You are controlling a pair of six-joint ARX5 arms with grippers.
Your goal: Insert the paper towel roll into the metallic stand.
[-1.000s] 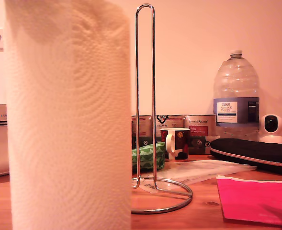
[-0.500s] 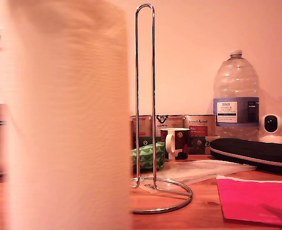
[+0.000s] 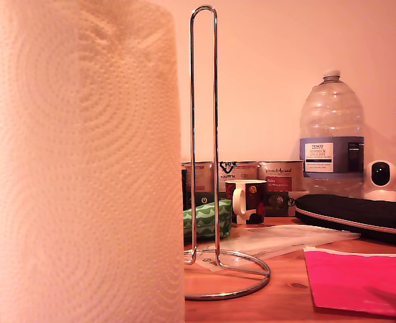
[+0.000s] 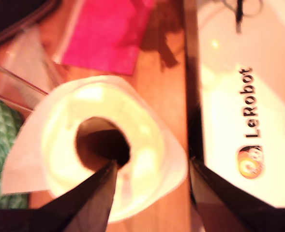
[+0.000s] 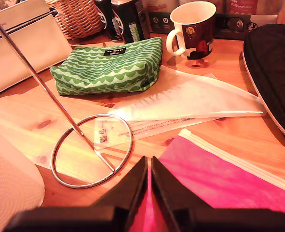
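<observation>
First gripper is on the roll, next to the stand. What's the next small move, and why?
Probably lift straight up. My first gripper seems to pinch the wall of the paper towel roll, with one finger in the core. The roll sits beside the metallic stand, whose tall loop is bare. The roll's underside must clear the loop's top before moving across.

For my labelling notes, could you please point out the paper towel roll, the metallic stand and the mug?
paper towel roll [image 3: 90, 168], exterior view, embossed side.
metallic stand [image 5: 91, 151], second wrist view, ring base.
mug [image 5: 195, 30], second wrist view, outer wall.
</observation>
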